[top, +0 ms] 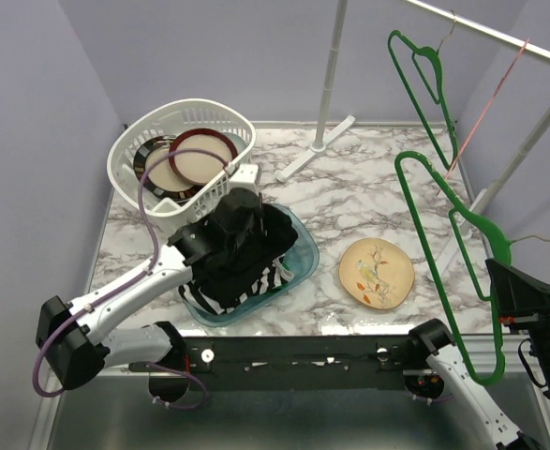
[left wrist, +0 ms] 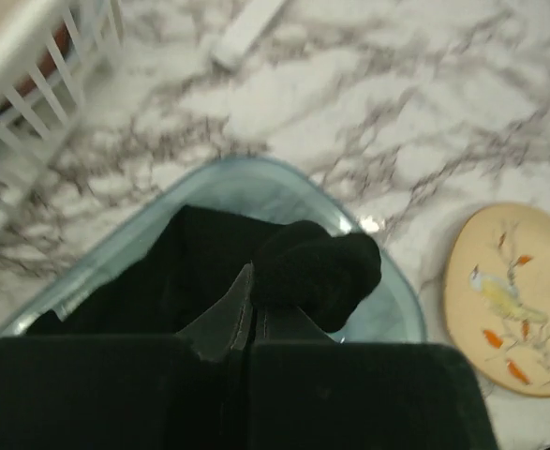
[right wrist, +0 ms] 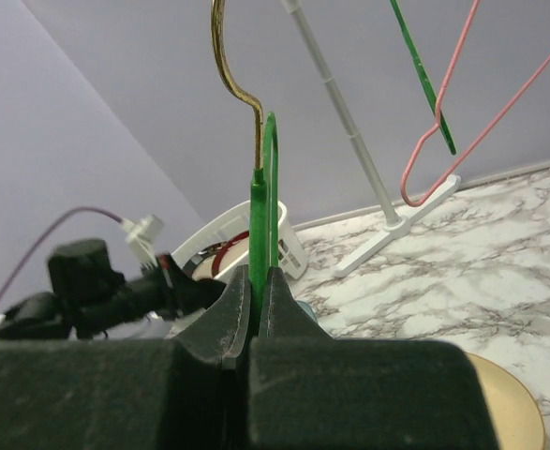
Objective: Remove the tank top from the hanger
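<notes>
Top view gives the whole layout. The tank top is a black heap with a striped bit, sitting in the tray, not on any hanger. The left wrist cam adds that the left gripper has its jaws pinched together on a fold of that black fabric, which you can't make out from above. The right wrist cam shows the right gripper clamped on a green hanger just below its metal hook. From above that grip is in plain view toward the right side.

Counts:
- three hangers: two green, one held and one on the rack, plus a pink one on the rack
- one basket with two plates I can see inside
- one bird plate on the table
- one tray

The top is too bunched to say where the neck or hem points. The heap runs roughly along the tray's diagonal, near-left to far-right. The held hanger runs from far-left down to near-right, hook out to the right.
</notes>
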Controlling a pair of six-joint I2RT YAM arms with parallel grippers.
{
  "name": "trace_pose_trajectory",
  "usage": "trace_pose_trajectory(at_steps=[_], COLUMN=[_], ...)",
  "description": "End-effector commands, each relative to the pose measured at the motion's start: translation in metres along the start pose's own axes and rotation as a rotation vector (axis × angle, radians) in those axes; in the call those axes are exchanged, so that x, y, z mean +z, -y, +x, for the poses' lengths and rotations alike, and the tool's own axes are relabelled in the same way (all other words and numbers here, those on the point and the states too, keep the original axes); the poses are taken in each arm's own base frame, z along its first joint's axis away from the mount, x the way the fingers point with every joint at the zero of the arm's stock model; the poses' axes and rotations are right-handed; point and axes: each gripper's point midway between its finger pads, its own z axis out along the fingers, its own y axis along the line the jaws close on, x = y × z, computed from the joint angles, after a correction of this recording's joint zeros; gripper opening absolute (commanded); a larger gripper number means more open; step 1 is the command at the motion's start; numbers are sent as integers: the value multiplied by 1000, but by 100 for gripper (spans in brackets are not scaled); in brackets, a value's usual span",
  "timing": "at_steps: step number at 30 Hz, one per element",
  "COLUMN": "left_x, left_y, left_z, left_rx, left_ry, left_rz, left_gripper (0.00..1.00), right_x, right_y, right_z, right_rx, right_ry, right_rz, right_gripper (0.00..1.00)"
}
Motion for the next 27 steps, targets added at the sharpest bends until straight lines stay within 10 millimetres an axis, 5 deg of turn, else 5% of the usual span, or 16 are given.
trace_pose_trajectory(at_steps=[1, 7, 9, 11, 13, 14, 15, 17, 18, 23, 25, 27], left_x=[-1, -1, 0, 2, -2, -5, -13, -25, -35, -61, -61, -60], left_y=[8, -26, -37, -35, -26, -23, -13, -27, -26, -88, -106, -116], left_z=[63, 139, 170, 174, 152, 138, 98, 69, 37, 23, 43, 58], left_rx=[-214, -297, -322, -288, -256, -238, -221, -176, -162, -144, -143, -198], left_ry=[-86, -197, -252, -275, -264, -243, -171, -123, -60, -67, -114, -138], left_rz=[116, 14, -32, -16, 11, 19, 52, -22, -22, -317, -385, -406], left_gripper=[0, 0, 22, 51, 62, 78, 87, 99, 99, 97, 93, 77], right_x=[-5, 1, 3, 5, 7, 7, 7, 9, 9, 11, 13, 16], right_y=[2, 3, 1, 2, 2, 2, 1, 1, 1, -1, -1, -1], right_z=[-5, 1, 2, 4, 5, 6, 6, 7, 6, 4, 7, 13], right_rx=[-5, -3, -2, -2, -4, -4, -6, -8, -9, -15, -10, -3], right_ry=[32, 26, 25, 19, 16, 14, 12, 7, 9, 7, 2, -9], right_rz=[2, 0, -6, -6, -5, -5, -9, -12, -11, -12, -15, -19], right_gripper=[1, 1, 1, 1, 1, 1, 1, 1, 1, 1, 1, 1])
